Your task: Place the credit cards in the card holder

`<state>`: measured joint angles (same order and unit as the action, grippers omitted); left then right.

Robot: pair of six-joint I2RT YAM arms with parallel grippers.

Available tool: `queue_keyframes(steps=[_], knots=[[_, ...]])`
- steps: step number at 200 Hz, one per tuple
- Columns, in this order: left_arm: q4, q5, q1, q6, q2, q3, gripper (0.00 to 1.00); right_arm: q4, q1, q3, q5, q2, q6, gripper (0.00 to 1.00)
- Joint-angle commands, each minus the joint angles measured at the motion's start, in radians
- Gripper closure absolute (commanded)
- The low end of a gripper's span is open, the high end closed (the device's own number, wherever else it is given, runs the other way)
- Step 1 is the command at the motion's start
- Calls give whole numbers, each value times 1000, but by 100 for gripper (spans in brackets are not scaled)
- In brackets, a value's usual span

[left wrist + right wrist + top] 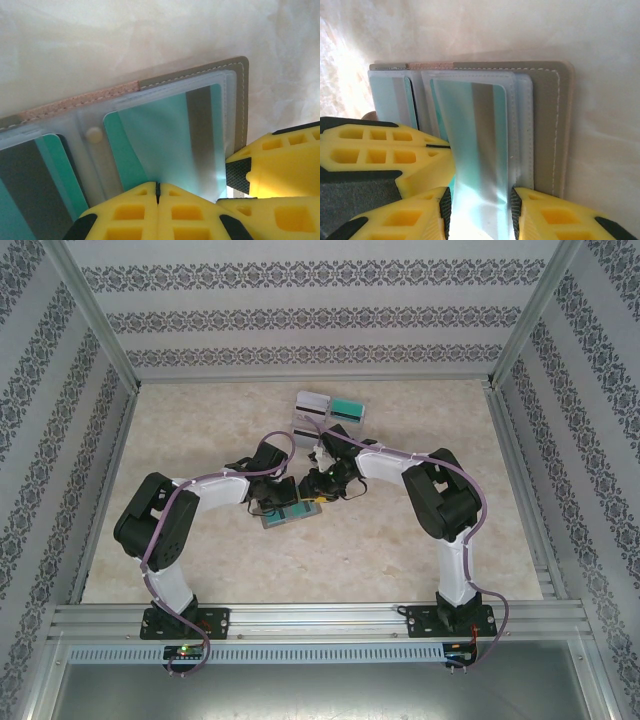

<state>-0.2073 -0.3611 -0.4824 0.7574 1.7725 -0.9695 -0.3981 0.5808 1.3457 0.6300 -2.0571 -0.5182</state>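
One open card holder (192, 75) shows two teal credit cards (165, 145).

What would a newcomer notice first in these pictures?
At mid-table lies an open card holder. The right gripper pinches a teal card by its edges over it; the left gripper, shut, sits at the holder's edge. Behind stands a rack of cards.

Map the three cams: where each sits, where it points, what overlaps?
Top external: above and behind the bases, looking down at the table; left arm, right arm show.
Left wrist: close above the open card holder; left gripper shut at bottom.
Right wrist: close above it too; right gripper clamps a teal card.
Shared: both wrist views show the card holder and teal card.
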Motion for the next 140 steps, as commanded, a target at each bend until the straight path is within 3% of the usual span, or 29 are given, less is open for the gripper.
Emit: queue_keyframes(steps=[1, 75, 140], knots=[[23, -16, -4, 15, 28, 26, 100, 78, 42, 26, 86, -27, -37, 60], [-79, 13, -3, -24, -17, -60, 95, 51, 8, -16, 41, -11, -8, 60], [-240, 83, 0, -98, -56, -145, 74, 58, -4, -44, 31, -4, -2, 60]])
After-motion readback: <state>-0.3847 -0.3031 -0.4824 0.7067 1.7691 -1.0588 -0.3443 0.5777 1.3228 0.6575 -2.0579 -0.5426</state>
